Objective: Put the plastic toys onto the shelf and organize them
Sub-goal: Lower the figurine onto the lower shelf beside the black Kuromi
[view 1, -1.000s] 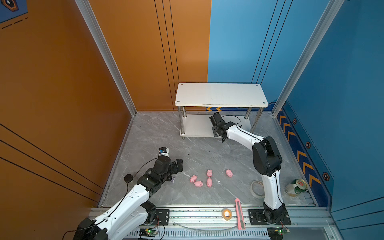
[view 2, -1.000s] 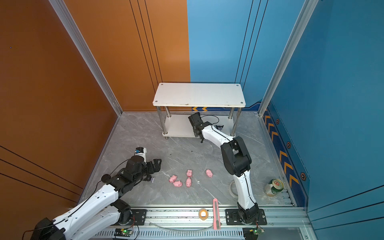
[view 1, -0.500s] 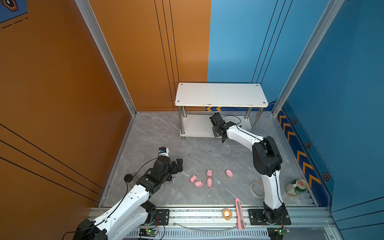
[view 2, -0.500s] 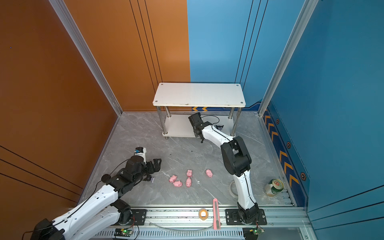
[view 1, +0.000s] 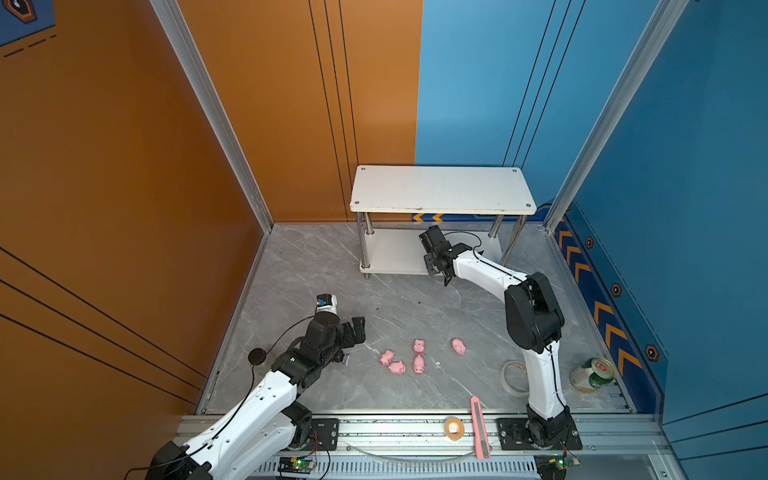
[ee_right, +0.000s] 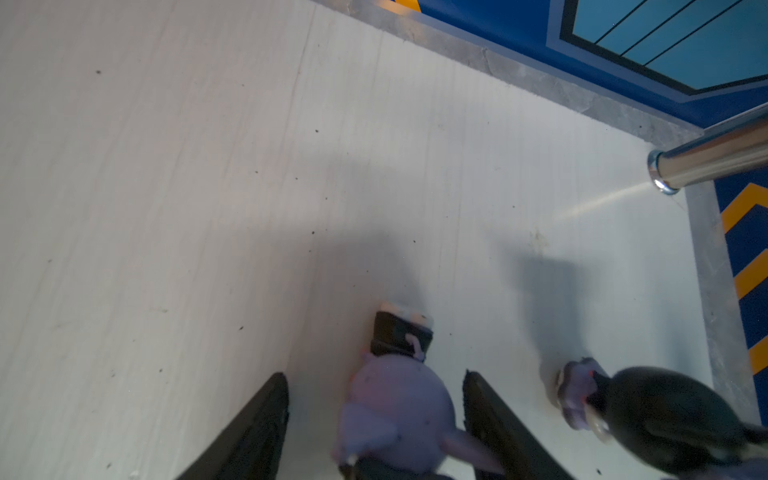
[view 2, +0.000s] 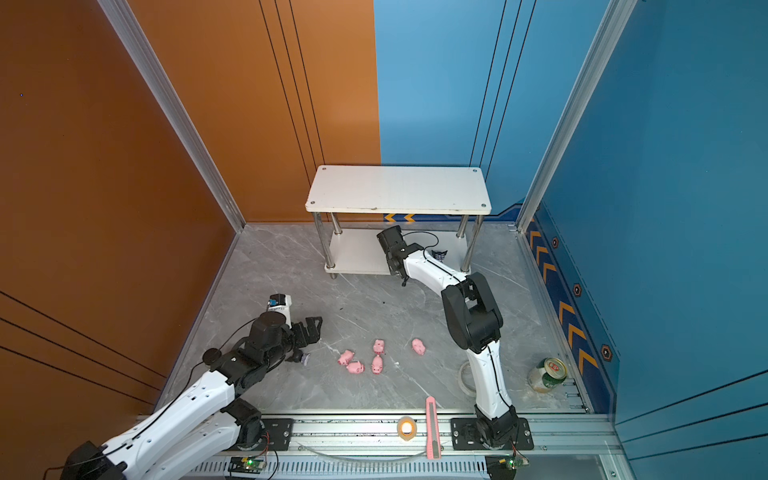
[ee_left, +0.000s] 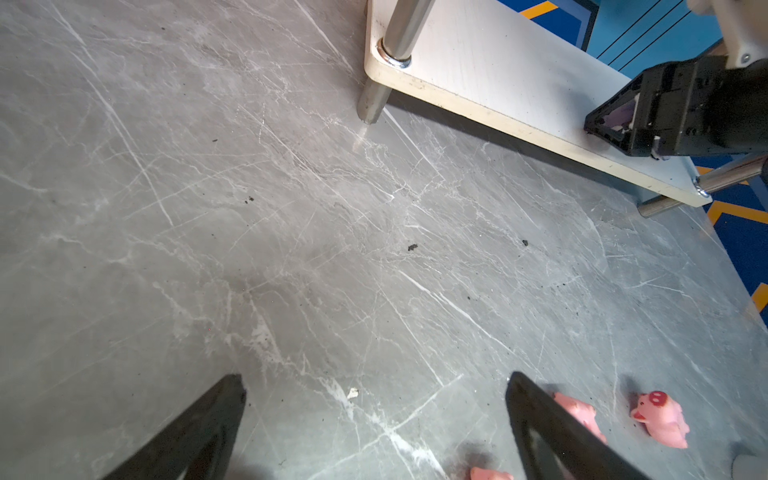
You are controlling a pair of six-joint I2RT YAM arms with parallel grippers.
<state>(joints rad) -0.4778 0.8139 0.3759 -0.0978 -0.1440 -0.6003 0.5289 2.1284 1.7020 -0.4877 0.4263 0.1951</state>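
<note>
Right wrist, not top: gripper (ee_right: 374, 378) straddles figurine (ee_right: 399, 409).

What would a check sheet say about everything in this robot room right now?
Surface: grey marbled floor, few dark specks.
Job's things: five pink pigs on the floor; purple figurine and second figurine on the shelf's lower board; likely third figurine on the floor near the left gripper.
Clutter: pink knife and tape roll at the front rail; clear tape ring and green can on the floor.
Grippers: left gripper open, holding nothing; right gripper open around the purple figurine.
Cables: black cables along both arms.
Surroundings: orange and blue walls.
</note>
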